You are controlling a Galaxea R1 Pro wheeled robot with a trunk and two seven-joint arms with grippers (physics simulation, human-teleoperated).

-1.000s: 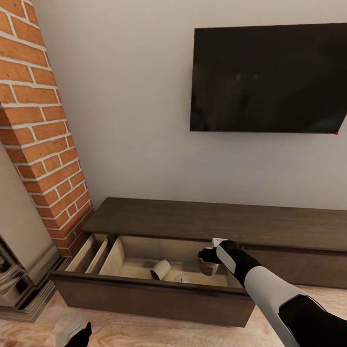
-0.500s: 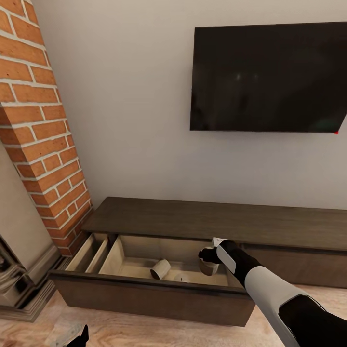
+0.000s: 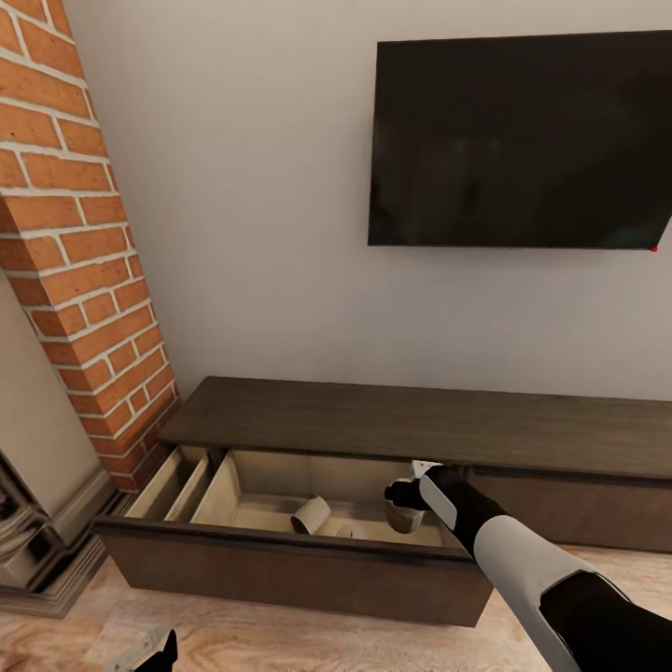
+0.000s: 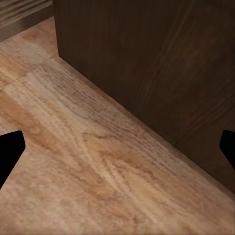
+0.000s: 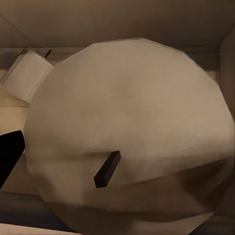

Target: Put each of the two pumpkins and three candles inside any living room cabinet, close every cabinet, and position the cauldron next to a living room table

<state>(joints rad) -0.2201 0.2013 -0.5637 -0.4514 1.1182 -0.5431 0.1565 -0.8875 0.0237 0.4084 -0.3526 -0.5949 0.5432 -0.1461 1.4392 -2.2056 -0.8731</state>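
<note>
Candles, three of them, are all at the open drawer of the cabinet [image 3: 411, 425]. One candle [image 3: 404, 516] is gripped in the right gripper [image 3: 403, 495], hanging just above the pale drawer floor near the drawer's right end. Right wrist view has that candle's wick end [image 5: 129, 137] up close, dark wick stub pointing at the lens, one black fingertip [image 5: 9, 156] at its side. A second candle [image 3: 311, 514] lies tipped on its side mid-drawer, also seen in the wrist view [image 5: 27, 73] behind the held one. A third candle [image 3: 352, 531] sits just right of it, mostly hidden by the drawer front [image 3: 289, 571], so I can't tell if it's upright.

Drawer is pulled out at the cabinet's left end, next to the brick column [image 3: 79, 243] and stone-coloured fireplace [image 3: 37, 485]. Dark TV [image 3: 518, 140] hangs on the wall above.

Left gripper [image 4: 117, 149] is low over the wood floor [image 4: 83, 166] beside a dark cabinet panel [image 4: 147, 58], fingers spread wide, holding nothing.
</note>
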